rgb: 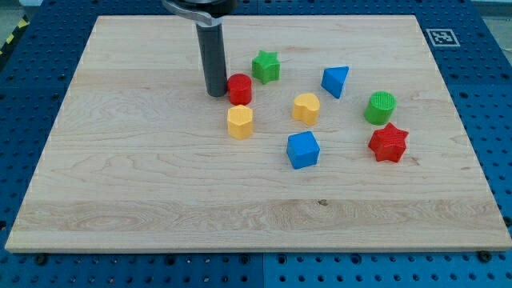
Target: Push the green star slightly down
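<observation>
Rod and mount enter from the view's top edge, a little left of centre: a dark collar sits at the frame's upper border and the straight dark rod drops from it almost upright to the wooden board [120, 200]. The arm carries no fingers, only this rod. Its lower end, my tip [215, 94], rests on the board just at the 9 o'clock side of the red cylinder [240, 89], so close that contact or a hairline gap cannot be told apart.

The green star [266, 66] lies at about 1 o'clock from the red cylinder, near it but apart, and at roughly 2 o'clock from my tip, with the cylinder partly between them. The star sits in the upper middle of the board, with nothing touching it.

At 6 o'clock from the red cylinder, just below it, stands the yellow hexagonal block [240, 122]. The yellow heart [306, 107] lies at 3 o'clock from that block, and the blue cube [303, 150] sits at 6 o'clock from the heart. The blue triangular block [335, 81] is at 3 o'clock from the star. Farther toward the view's right, the green cylinder [381, 107] stands with the red star [389, 143] just at its 6 o'clock.
</observation>
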`<state>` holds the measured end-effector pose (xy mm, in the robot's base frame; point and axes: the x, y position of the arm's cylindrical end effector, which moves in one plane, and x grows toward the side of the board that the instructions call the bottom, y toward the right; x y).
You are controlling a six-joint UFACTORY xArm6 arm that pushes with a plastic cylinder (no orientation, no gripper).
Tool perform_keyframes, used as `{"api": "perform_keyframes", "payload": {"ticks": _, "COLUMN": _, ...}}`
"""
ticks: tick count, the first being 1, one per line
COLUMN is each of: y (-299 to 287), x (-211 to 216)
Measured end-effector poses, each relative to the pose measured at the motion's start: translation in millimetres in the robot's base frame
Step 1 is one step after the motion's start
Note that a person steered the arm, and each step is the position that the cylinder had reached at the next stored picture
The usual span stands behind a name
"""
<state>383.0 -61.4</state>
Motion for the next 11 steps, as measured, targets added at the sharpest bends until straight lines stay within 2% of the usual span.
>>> {"api": "perform_keyframes", "payload": {"ticks": 2, "y": 0, "x": 0}}
{"api": "perform_keyframes", "payload": {"ticks": 3, "y": -37, "x": -30}}
{"api": "perform_keyframes", "payload": {"ticks": 4, "y": -44, "x": -94}}
{"api": "perform_keyframes", "payload": {"ticks": 5, "y": -26, "x": -117}}
{"api": "perform_keyframes", "payload": {"ticks": 6, "y": -19, "x": -109}}
{"api": "perform_keyframes", "payload": {"ticks": 9, "y": 68, "x": -77}}
{"api": "perform_keyframes", "payload": {"ticks": 11, "y": 68, "x": -68}}
